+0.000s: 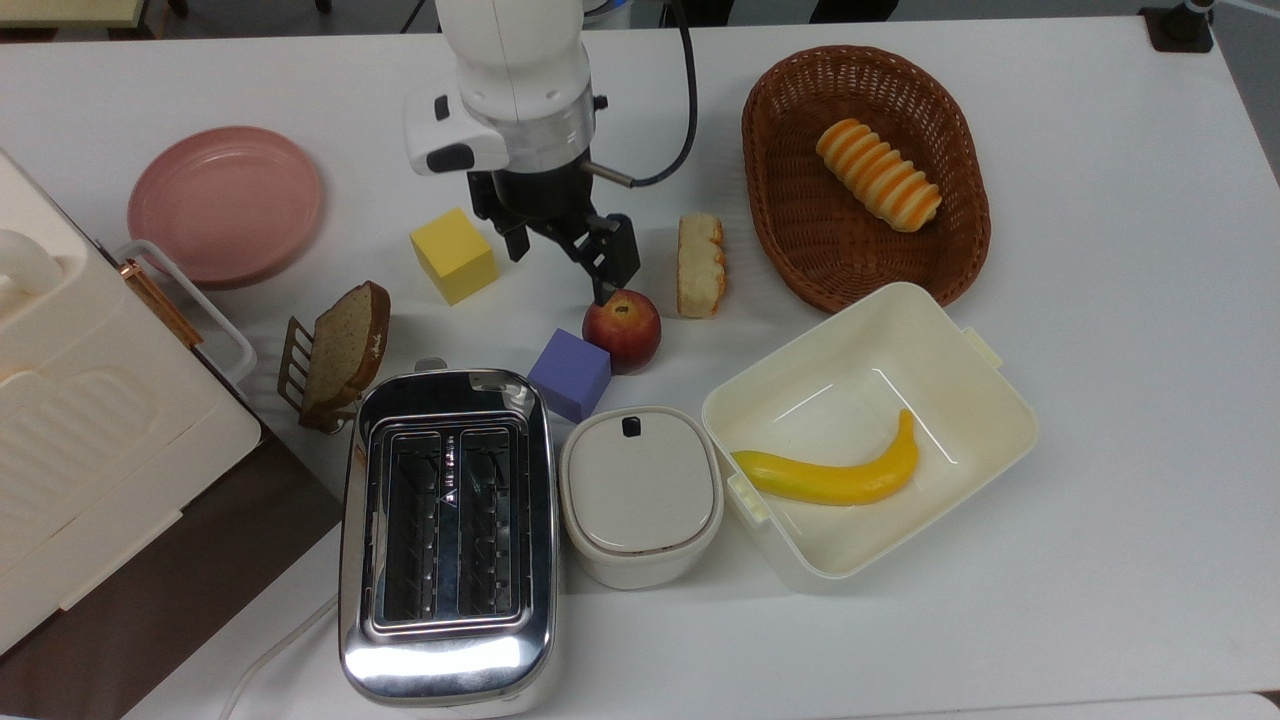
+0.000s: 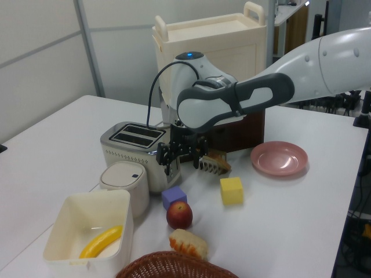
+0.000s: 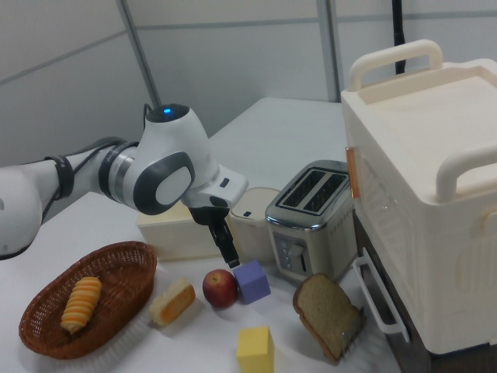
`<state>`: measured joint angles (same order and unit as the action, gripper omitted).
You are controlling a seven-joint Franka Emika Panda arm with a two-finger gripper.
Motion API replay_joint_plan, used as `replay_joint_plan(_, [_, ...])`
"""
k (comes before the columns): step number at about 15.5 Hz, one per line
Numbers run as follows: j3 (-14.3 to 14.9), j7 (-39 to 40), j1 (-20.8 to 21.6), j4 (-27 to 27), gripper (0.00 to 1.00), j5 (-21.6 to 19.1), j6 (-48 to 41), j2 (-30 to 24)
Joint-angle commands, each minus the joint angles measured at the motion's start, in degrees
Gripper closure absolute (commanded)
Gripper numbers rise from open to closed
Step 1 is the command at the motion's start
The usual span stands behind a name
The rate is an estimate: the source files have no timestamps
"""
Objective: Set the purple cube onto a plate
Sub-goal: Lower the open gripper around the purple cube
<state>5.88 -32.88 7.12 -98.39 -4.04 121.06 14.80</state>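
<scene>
White table (image 1: 1100,300); grey panelled walls (image 2: 40,63) behind.
</scene>
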Motion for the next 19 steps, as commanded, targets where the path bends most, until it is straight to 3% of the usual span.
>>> replay_joint_plan(1, [0.5,-1.8,0.6,0.3,0.0,2.5,3.2,1.6])
replay_joint_plan(7, [0.1,-1.6,0.7,0.5,0.0,6.2,6.3,5.5])
replay_joint_plan(19, [-0.7,-1.6,1.0,0.5,0.0,8.1,9.7,9.1])
